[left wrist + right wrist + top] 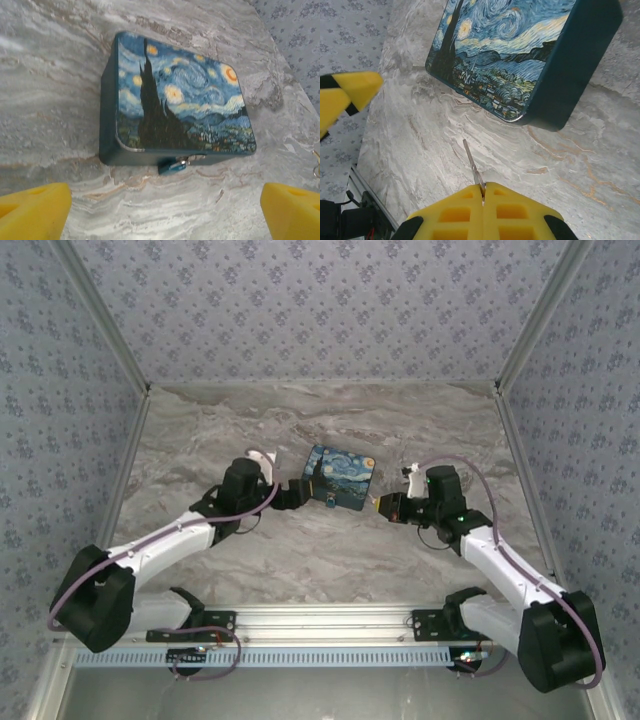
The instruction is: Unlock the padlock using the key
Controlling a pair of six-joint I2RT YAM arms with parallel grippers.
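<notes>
Right claw [483,187] is clamped on the key [471,161]. Padlock [172,166] hangs on the box [175,95] side facing the near edge of the surface [330,570], off to that claw's left; left claw [162,215] is spread wide nearby

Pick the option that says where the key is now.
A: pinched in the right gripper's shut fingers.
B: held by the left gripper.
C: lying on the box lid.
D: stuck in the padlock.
A: the key juts out from between the shut fingers of the right gripper, apart from the box.
</notes>
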